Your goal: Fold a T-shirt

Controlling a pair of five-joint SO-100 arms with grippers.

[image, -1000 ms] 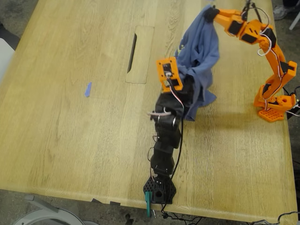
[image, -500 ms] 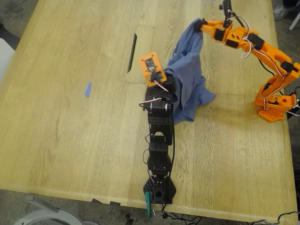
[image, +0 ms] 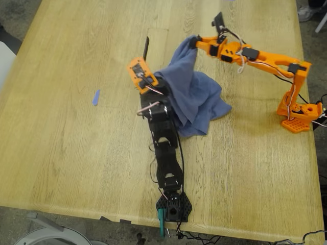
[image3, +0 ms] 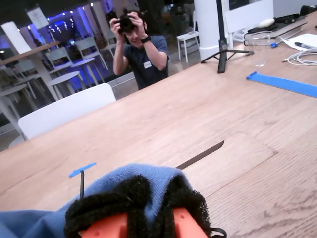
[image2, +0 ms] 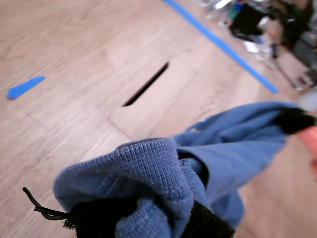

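A small blue tape scrap (image: 96, 97) lies on the light wooden table (image: 66, 153) towards the exterior view's left, well apart from everything else. Right of it, a dark narrow slot (image: 145, 48) is cut into a rectangular inset panel of the table. My first end effector (image: 159, 88), on the black arm with an orange camera housing, is pressed together on a bunched fold of the slate-blue cotton T-shirt (image: 196, 104). The T-shirt is held crumpled between the two arms near the middle of the table, its lower part resting on the table. My second end effector (image: 195, 43), on the orange arm at the exterior view's right, is pinching another edge of the T-shirt, raised above the table.
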